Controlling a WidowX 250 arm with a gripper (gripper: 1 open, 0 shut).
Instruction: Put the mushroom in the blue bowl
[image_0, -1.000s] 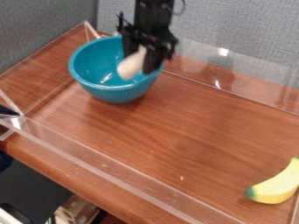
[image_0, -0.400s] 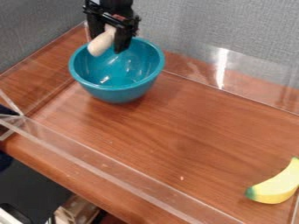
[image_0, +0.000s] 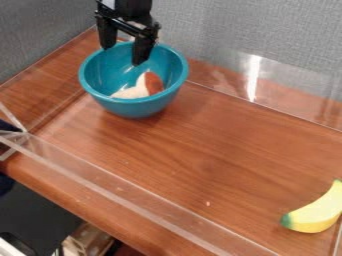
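Wood bench, clear walls; mushroom (image_0: 144, 84) lies in blue bowl (image_0: 114, 100) near back-left corner, gripper (image_0: 127, 42) wide open, empty above; likely light, rigid, grab the stem

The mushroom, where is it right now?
The mushroom lies inside the blue bowl at the table's far left, right under the open gripper.

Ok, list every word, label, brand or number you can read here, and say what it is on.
None: no readable text anywhere in this view.
The blue bowl, the mushroom inside it, the banana, the gripper and the wooden table carry no visible lettering, labels or numbers.
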